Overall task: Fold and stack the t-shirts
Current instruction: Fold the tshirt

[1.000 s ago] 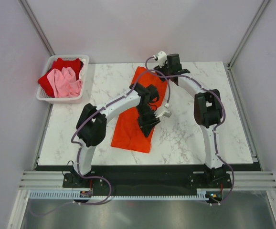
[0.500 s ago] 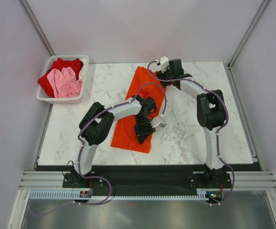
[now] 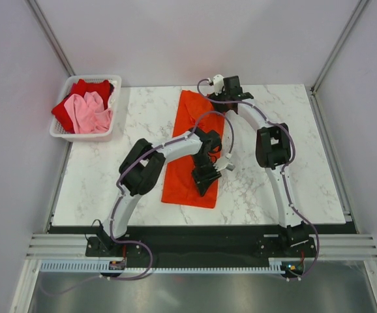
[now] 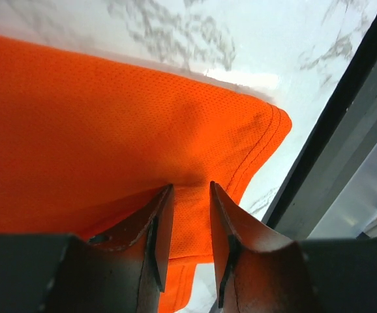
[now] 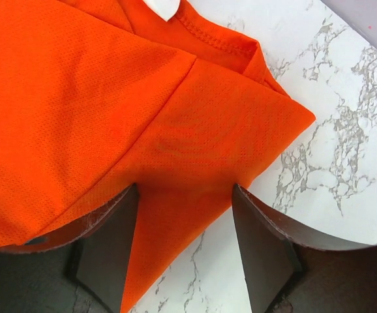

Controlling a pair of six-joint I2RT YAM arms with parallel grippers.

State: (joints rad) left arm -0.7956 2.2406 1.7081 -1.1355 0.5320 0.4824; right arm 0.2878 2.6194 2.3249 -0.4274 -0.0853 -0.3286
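The bright orange-red t-shirt (image 3: 194, 151) lies folded into a long strip down the middle of the marble table (image 3: 280, 176). My left gripper (image 3: 205, 176) is low on its near right part. In the left wrist view its jaws (image 4: 190, 195) stand narrowly apart, pressing on the orange cloth (image 4: 110, 117) just inside the hem corner. My right gripper (image 3: 225, 90) is at the shirt's far end. Its jaws (image 5: 184, 195) are wide apart, tips pressed on a folded corner of the shirt (image 5: 195, 124). The deeper red shirt (image 3: 92, 89) and pale pink shirt (image 3: 87, 112) lie bunched in the basket.
The white slatted basket (image 3: 63, 132) stands at the table's far left corner. A dark frame rail (image 3: 195, 229) runs along the near table edge, close to the shirt's near hem; it shows in the left wrist view (image 4: 332, 163). Enclosure walls surround the table.
The shirt's near end has slid right with my left gripper, and its far end has shifted slightly left with my right gripper. The strip now lies straighter.
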